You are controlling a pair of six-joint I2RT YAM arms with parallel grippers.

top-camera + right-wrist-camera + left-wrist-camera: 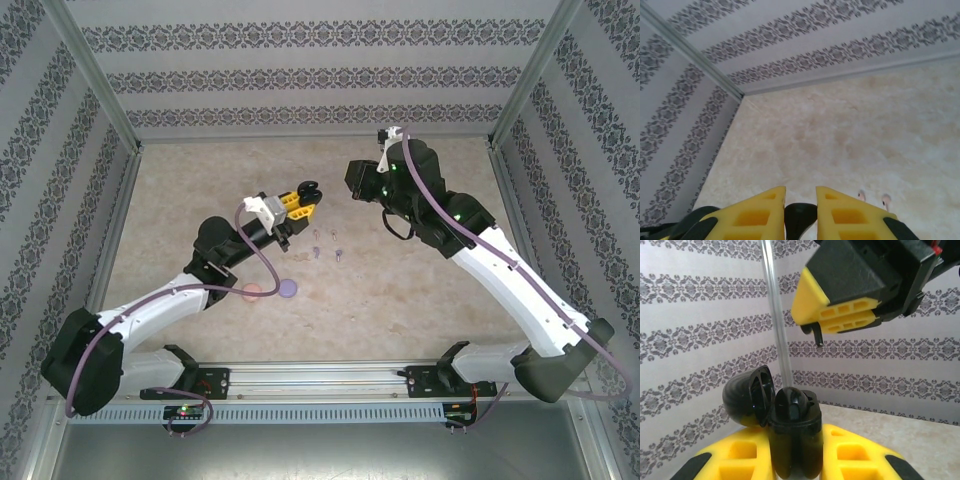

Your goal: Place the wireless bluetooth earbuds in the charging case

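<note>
Wireless bluetooth earbuds were split between desk, case and air. One black earbud (816,335) was pinched in the right end effector (840,320), whose jaws were closed nearly all the way on it. Its stem poked out below the yellow fingertips.

Apart from one already in the case, the others I could make out lay loose on the desk (420,300). A pale pink pair (860,195) sat just beyond the right end effector's fingers in its wrist view. A few tiny purplish ones (318,237) lay near the middle in the top view.

The left end effector (300,205) was clamped on the black charging case (792,440). It gripped the body low, which left the sockets and the flipped-open lid (747,397) unobstructed. The case was held upright and raised off the desk, probably to give the other arm a steady, open target.

In the left wrist view the black earbud hung above and to the right of the case's mouth, clearly apart from it, so it was not seated yet, though another already was. I judged this to be the lining-up step, with the stem needing to meet a socket squarely.

A pink disc (255,291) and a purple disc (289,288) lay side by side near the left arm, away from the work.
</note>
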